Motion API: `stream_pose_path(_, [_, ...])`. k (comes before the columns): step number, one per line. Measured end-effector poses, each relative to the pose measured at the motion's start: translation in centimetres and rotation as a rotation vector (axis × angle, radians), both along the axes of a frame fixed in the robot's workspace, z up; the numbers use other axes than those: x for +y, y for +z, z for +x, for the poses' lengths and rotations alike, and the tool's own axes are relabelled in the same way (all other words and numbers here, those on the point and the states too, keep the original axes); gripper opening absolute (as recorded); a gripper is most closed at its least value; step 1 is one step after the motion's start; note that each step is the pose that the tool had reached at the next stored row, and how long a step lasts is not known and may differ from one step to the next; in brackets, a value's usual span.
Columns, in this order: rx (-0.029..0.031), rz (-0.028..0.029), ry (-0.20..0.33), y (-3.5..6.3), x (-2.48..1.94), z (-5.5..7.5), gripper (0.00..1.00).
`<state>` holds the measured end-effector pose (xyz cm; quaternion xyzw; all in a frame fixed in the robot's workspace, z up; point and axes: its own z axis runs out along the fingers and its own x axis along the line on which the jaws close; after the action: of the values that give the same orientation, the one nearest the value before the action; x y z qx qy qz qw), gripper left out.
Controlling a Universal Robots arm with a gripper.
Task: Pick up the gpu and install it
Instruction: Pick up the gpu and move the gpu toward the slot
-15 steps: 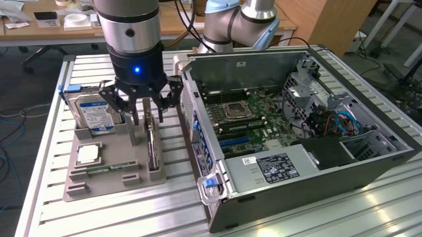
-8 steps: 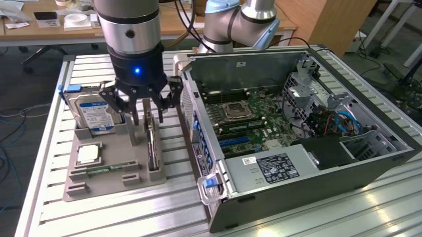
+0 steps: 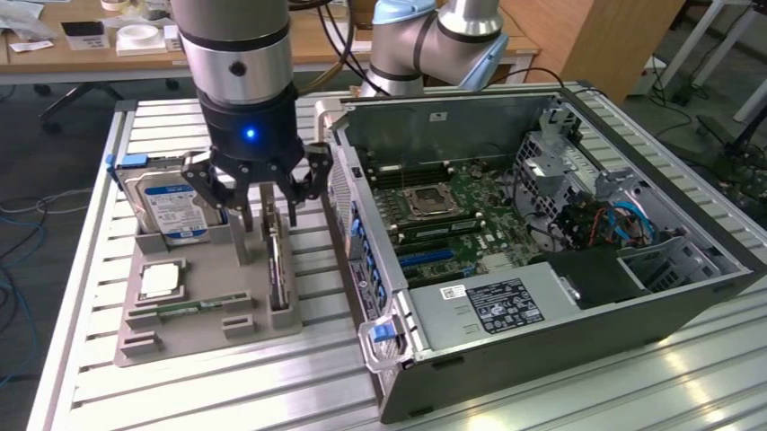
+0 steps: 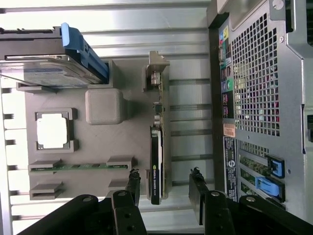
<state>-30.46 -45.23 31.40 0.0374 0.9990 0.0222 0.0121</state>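
While my black pincer (image 3: 264, 205) hangs spread, the thin green-and-black gpu (image 4: 155, 166) stands edgewise beneath, at the grey plastic tray's (image 4: 117, 142) edge.

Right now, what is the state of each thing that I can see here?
gripper: open, just above the gpu, holding nothing.
gpu: standing on edge in a slot of the tray, not picked up.
hard drive: upright in its slot.
CPU: lying flat in its recess.
memory stick: lying in its slot.
computer case: on its side, panel off, interior exposed.
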Motion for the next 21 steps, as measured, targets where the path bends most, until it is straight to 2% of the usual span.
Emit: stream_pose_path(21, [0.0002, -0.0001, 0.0, -0.71, 0.0, 0.0, 0.53])
